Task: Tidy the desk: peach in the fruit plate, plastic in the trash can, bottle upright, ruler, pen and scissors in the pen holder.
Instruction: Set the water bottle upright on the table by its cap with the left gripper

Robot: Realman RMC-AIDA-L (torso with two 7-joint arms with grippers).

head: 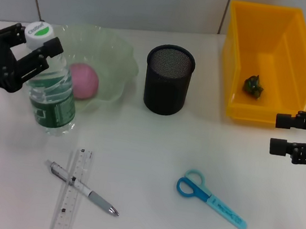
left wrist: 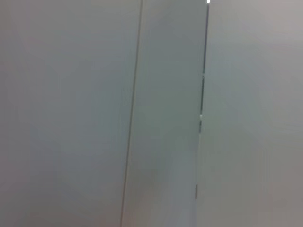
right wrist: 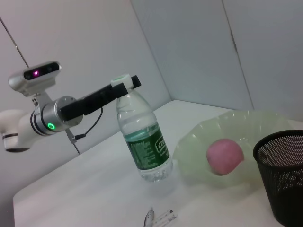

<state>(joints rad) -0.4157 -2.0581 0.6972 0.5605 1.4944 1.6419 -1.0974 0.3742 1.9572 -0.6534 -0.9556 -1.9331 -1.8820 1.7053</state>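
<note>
We see the bottle (head: 50, 91) held upright above the white table (head: 151, 165), just beside the pale green fruit plate (head: 117, 64). The left gripper (head: 36, 47) is at the bottle's neck, its dark fingers (head: 48, 48) on both sides of the white cap (head: 39, 31); from the right wrist view the gripper (right wrist: 124, 86) looks closed around the cap (right wrist: 120, 81) of the bottle (right wrist: 144, 142), so we take it as clamped on the bottle. The left wrist view shows only a grey wall.

The pink peach (head: 83, 80) lies inside the fruit plate; we find the peach (right wrist: 224, 156) also in the right wrist view, in the plate (right wrist: 246, 127). The black mesh pen holder (head: 168, 80) stands between the plate and the yellow trash can (head: 235, 57). A small dark green piece of plastic (head: 253, 86) lies at the bottom of the trash can.

Three things lie on the table near the front. The clear ruler (head: 71, 194) lies almost straight, and the pen (head: 83, 187) lies across it, touching it. The blue scissors (head: 209, 197) lie well apart from them, toward the right side.

The right gripper (head: 280, 133) hovers above the table in front of the trash can, with its two fingers (head: 289, 120) apart and nothing between them.
</note>
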